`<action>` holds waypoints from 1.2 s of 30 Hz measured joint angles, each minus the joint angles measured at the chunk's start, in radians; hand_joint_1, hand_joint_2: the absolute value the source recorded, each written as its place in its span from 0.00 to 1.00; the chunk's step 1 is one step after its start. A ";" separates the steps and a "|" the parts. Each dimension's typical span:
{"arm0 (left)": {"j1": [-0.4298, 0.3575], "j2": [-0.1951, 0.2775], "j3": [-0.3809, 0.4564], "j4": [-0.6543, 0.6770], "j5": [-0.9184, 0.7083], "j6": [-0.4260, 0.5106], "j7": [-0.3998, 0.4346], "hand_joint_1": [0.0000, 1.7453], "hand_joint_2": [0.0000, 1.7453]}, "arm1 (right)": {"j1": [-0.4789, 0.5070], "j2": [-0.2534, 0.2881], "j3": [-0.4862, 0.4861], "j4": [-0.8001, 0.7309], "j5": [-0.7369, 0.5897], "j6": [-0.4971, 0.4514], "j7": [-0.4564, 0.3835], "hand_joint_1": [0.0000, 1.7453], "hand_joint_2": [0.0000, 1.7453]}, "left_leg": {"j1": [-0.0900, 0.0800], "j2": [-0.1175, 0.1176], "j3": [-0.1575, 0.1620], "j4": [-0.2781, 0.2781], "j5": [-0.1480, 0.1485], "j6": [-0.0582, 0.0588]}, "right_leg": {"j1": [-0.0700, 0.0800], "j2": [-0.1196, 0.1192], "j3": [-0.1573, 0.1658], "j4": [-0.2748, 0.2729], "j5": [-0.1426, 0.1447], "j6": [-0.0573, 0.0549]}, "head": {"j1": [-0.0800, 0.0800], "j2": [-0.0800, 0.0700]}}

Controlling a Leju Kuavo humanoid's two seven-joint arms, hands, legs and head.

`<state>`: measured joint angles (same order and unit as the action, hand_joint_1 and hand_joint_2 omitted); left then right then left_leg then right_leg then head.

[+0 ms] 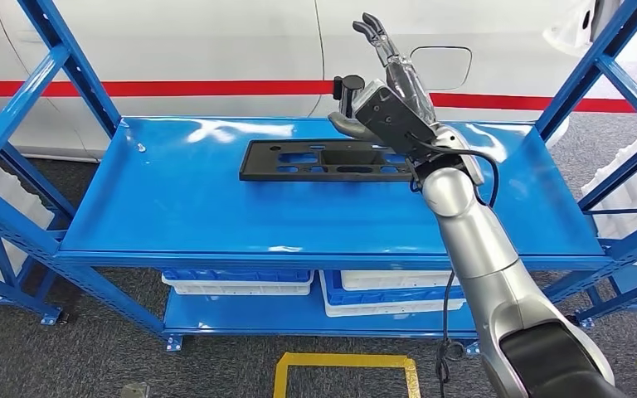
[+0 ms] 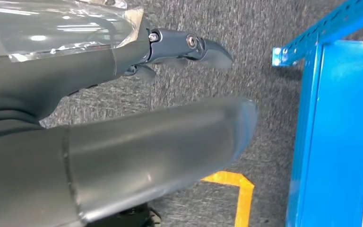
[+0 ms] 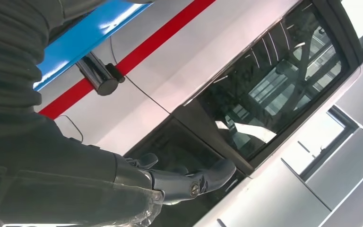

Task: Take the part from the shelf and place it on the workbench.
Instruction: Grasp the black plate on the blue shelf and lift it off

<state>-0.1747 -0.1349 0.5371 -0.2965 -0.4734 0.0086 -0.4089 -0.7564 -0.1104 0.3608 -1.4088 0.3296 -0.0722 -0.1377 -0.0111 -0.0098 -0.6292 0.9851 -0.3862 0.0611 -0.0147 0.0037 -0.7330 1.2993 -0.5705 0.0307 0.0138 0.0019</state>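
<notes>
The part (image 1: pixel 325 160), a flat black plate with cut-outs, lies on the top board of the blue shelf (image 1: pixel 174 207), toward the back and a little right of the middle. My right hand (image 1: pixel 394 87) is above its right end with fingers stretched wide and upward, holding nothing. My left hand (image 2: pixel 184 47) hangs beside the shelf, fingers loose and empty. I worry the thin plate gives little edge to grasp, so the fingers may push it back or tip it
</notes>
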 joint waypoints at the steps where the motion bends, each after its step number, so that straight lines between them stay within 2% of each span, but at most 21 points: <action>1: 0.000 0.000 0.000 0.000 0.000 0.000 0.000 0.00 0.00 | 0.000 0.000 0.000 0.001 0.000 0.000 0.000 0.00 1.00 | -0.003 -0.002 0.000 0.001 0.000 0.000 | 0.001 0.000 0.013 -0.031 0.017 0.006 | 0.000 0.000; 3: 0.000 -0.001 0.000 0.000 0.000 0.000 0.000 0.00 0.00 | -0.002 0.000 0.000 0.002 0.000 0.000 0.000 0.00 1.00 | -0.006 -0.005 0.001 0.003 -0.002 -0.001 | 0.004 0.000 0.081 -0.177 0.076 0.014 | 0.000 0.000; 4: 0.000 -0.001 0.000 0.000 0.000 0.000 0.000 0.00 0.00 | -0.003 0.000 0.000 0.002 0.000 0.000 0.000 0.00 1.00 | -0.008 -0.007 0.000 0.006 -0.004 -0.004 | 0.006 0.000 0.114 -0.244 0.103 0.011 | -0.001 0.000; 5: 0.000 -0.001 0.000 0.000 0.000 0.000 0.000 0.00 0.00 | -0.004 0.001 0.000 0.003 -0.001 0.000 0.000 0.00 1.00 | -0.009 -0.008 -0.001 0.008 -0.006 -0.006 | 0.007 0.000 0.136 -0.287 0.120 0.006 | -0.001 0.000; 6: 0.000 -0.001 0.000 0.000 0.000 0.000 0.000 0.00 0.00 | -0.005 0.001 0.000 0.003 -0.002 0.000 -0.001 0.00 1.00 | -0.011 -0.009 -0.002 0.011 -0.009 -0.006 | 0.007 0.000 0.146 -0.304 0.128 0.000 | -0.001 0.000; 8: 0.001 -0.001 -0.001 0.000 -0.002 0.000 0.000 0.00 0.00 | -0.005 0.003 0.001 0.004 -0.007 0.000 -0.001 0.00 1.00 | -0.012 -0.010 -0.002 0.012 -0.011 -0.004 | 0.007 0.000 0.149 -0.305 0.132 -0.005 | -0.002 0.000; 11: 0.001 0.000 -0.002 0.000 -0.004 0.002 -0.001 0.00 0.00 | -0.006 0.008 0.004 0.008 -0.012 0.000 -0.004 0.00 1.00 | -0.011 -0.010 0.001 0.010 -0.011 -0.004 | 0.009 0.001 0.149 -0.305 0.132 -0.007 | -0.002 0.000; 21: 0.001 0.000 -0.010 0.001 -0.010 0.004 0.002 0.00 0.00 | -0.029 0.014 0.007 0.014 -0.029 -0.001 -0.008 0.00 1.00 | -0.007 -0.010 0.003 0.005 -0.008 -0.013 | 0.012 0.001 0.149 -0.305 0.132 -0.008 | -0.002 0.000; 27: 0.001 0.000 -0.023 0.004 -0.021 0.004 0.005 0.00 0.00 | -0.021 0.011 0.009 0.014 -0.024 0.003 -0.015 0.00 1.00 | -0.008 -0.010 0.003 0.005 -0.008 -0.014 | 0.012 0.001 0.148 -0.305 0.132 -0.008 | -0.002 0.000; 31: 0.002 0.000 -0.030 0.008 -0.030 0.002 0.003 0.00 0.00 | 0.010 0.003 0.029 0.014 0.019 0.022 -0.022 0.00 1.00 | -0.011 -0.010 0.003 0.006 -0.009 -0.014 | 0.011 0.001 0.148 -0.305 0.131 -0.008 | -0.002 0.000; 36: -0.003 -0.002 -0.055 0.008 -0.054 0.004 0.020 0.00 0.00 | 0.065 -0.009 0.099 0.006 0.121 0.077 0.040 0.00 1.00 | -0.013 -0.010 0.003 0.006 -0.009 -0.014 | 0.008 0.001 0.148 -0.305 0.131 -0.008 | -0.002 0.000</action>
<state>-0.1776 -0.1368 0.4825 -0.2884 -0.5271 0.0125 -0.3885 -0.6911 -0.1197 0.4595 -1.4033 0.4504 0.0044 -0.0972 -0.0239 -0.0195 -0.6266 0.9908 -0.3949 0.0470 -0.0062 0.0048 -0.5852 0.9943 -0.4390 0.0223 0.0122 0.0019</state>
